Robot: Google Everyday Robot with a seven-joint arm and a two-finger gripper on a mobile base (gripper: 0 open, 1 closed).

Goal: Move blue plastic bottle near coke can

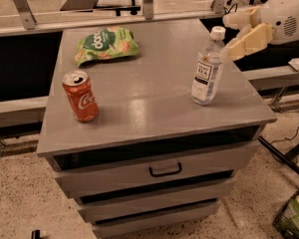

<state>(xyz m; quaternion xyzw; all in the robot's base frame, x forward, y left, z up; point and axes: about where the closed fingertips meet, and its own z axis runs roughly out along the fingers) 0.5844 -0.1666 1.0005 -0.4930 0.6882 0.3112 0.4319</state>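
Note:
The blue plastic bottle (207,68) stands upright near the right edge of the grey cabinet top (149,88); it is clear with a white cap and a white label. The coke can (80,96), red with white script, stands upright near the left front of the top. My gripper (234,34) comes in from the right, level with the bottle's cap. Its two cream fingers are spread apart, one above the other, and hold nothing. The lower finger (246,41) is just right of the bottle's neck.
A green snack bag (106,44) lies at the back left of the top. The cabinet has drawers with a dark handle (165,171). A metal rail (139,19) runs behind. A cable and a green basket (294,213) lie on the floor at right.

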